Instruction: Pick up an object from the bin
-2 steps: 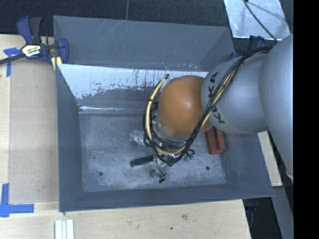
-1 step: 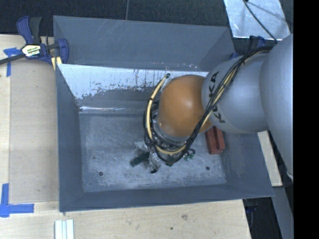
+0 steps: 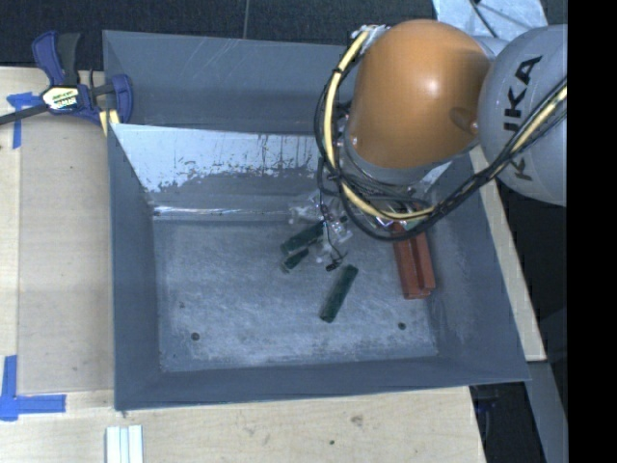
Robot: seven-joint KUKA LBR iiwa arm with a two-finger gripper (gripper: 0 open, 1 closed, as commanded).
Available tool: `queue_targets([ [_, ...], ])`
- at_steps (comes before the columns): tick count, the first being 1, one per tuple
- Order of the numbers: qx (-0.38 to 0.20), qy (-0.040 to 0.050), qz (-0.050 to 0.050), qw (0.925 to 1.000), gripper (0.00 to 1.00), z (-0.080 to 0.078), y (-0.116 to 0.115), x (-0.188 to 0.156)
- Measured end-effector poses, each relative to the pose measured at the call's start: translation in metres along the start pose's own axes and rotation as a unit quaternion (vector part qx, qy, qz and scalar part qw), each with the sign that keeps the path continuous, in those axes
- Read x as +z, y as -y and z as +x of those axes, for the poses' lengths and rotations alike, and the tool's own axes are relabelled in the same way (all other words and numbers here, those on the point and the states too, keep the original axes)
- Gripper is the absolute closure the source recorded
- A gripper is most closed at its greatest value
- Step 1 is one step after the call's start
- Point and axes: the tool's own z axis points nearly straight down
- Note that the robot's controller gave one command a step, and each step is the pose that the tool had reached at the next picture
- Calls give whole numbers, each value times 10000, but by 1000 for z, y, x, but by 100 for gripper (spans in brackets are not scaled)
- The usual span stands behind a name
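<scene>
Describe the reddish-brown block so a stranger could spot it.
Find the grey bin and look at its floor's right side, under the orange cover. The block lies there. Its neighbours are slim dark green sticks; it alone is broad and reddish-brown.

Claw [image 3: 329, 230] mostly beneath orange cover [image 3: 415, 95]

Pale grey arm [image 3: 528, 114] with a glossy orange dome [image 3: 415, 90] at the wrist
Black letters "KA" run along the grey shell; yellow and black cables [image 3: 332, 90] loop round the dome, above a small silvery tool [image 3: 328, 222]
</scene>
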Motion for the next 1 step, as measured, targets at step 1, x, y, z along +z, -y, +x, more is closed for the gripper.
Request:
queue_targets([
  [1,1319,-9,4,9913,100,38,27,-119],
])
